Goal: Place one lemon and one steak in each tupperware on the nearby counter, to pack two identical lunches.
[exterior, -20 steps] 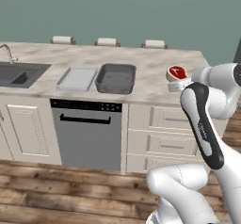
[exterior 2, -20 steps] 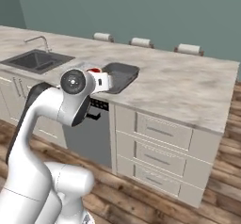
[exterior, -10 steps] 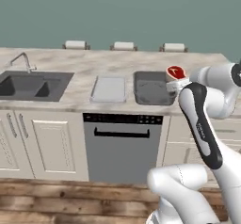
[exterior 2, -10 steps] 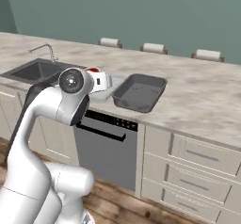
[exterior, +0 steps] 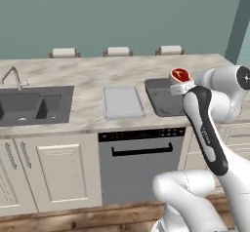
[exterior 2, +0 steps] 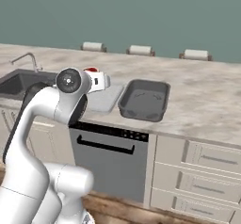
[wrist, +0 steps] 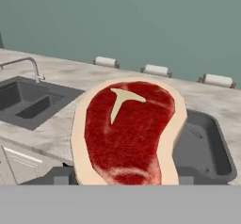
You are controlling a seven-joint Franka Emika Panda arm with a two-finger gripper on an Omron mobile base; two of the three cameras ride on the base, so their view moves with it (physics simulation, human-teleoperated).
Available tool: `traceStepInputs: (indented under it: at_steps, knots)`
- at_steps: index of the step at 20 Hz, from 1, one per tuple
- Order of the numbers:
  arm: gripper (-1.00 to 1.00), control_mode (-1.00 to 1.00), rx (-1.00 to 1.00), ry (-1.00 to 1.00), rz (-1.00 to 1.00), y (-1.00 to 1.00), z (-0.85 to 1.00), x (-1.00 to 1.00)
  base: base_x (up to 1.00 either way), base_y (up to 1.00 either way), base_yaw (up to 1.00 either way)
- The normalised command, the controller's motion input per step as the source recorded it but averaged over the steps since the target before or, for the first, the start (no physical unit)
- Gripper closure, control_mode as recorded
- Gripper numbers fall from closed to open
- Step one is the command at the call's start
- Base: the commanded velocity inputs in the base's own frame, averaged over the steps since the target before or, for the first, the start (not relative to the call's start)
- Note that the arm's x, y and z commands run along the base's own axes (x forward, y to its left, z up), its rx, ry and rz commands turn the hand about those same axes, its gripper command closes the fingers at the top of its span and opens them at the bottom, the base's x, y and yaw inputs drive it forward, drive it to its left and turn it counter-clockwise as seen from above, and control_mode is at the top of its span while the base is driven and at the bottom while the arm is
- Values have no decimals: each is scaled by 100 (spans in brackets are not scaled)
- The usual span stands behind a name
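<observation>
Teal-walled kitchen with a pale veined marble desk (exterior: 93, 82) carrying a shallow light grey tray (exterior: 122, 101) beside a deeper dark grey tray (exterior 2: 144, 99), both seemingly unfilled. The pincer (exterior: 181, 83) holds a flat red steak with pale fat rim (wrist: 127, 131) aloft near the dark tray. Risk: releasing high or off-centre could land the steak on a rim or the desk.

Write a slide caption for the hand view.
Red steak held upright before the camera, dark tray and sink on the counter behind.
</observation>
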Motion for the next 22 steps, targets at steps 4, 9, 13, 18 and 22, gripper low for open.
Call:
traceStepInputs:
  at_steps: [4,9,13,18,22]
  knots:
    - [100,100,0,0,0,0,0,0,70,42,-30]
    - [100,100,0,0,0,0,0,0,84,6,-19]
    - [100,100,0,0,0,0,0,0,79,0,-13]
    - [100,100,0,0,0,0,0,0,67,11,-11]
    - [100,100,0,0,0,0,0,0,51,36,-9]
